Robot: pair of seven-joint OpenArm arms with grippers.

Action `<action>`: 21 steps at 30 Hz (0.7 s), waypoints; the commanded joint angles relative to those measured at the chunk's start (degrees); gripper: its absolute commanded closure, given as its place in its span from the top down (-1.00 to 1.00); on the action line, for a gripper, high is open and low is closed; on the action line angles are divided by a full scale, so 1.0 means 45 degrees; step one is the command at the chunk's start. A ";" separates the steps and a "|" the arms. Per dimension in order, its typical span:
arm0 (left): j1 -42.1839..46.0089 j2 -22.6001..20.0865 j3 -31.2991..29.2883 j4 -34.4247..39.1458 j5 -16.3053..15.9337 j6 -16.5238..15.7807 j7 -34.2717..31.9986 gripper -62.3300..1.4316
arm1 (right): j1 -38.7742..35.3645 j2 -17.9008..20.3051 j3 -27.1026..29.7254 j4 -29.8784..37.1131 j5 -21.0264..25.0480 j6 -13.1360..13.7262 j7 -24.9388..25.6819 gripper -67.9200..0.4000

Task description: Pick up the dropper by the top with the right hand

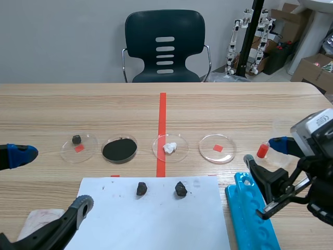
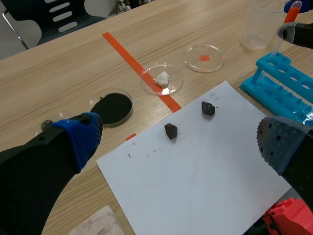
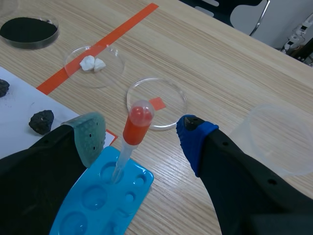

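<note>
dropper (image 3: 137,122) stands in the blue rack (image 3: 93,200) at the near right of the tabletop (image 1: 208,109), right gripper (image 3: 142,133) fingers (image 3: 90,134) open either side of its red bulb, no grip yet; closing off-centre could shove the bulb sideways and tip it or drag the rack.

Bright, even light; shadows perhaps faint.

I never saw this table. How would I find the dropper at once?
Start at the wooden table and go to the blue rack on the robot's right side. The dropper stands in a hole at the rack's far end, inside the open right claw. Its red bulb on a thin clear tube sets it apart from the flat clear dishes nearby.
</note>
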 commanded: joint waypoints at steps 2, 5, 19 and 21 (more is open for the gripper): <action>0.0039 0.0092 -0.0015 0.0355 -0.0126 0.0015 -0.0180 1.00 | 0.0151 0.0063 0.0010 0.0044 0.0087 -0.0039 0.0092 -0.16; 0.0039 0.0092 -0.0015 0.0355 -0.0126 0.0015 -0.0180 1.00 | 0.0151 0.0063 0.0010 0.0044 0.0087 -0.0039 0.0092 -0.33; 0.0039 0.0092 -0.0015 0.0355 -0.0126 0.0015 -0.0180 1.00 | 0.0151 0.0063 0.0010 0.0044 0.0087 -0.0039 0.0102 -0.77; 0.0039 0.0092 -0.0015 0.0355 -0.0126 0.0015 -0.0180 1.00 | 0.0151 0.0063 0.0010 0.0044 0.0087 -0.0039 0.0102 -0.77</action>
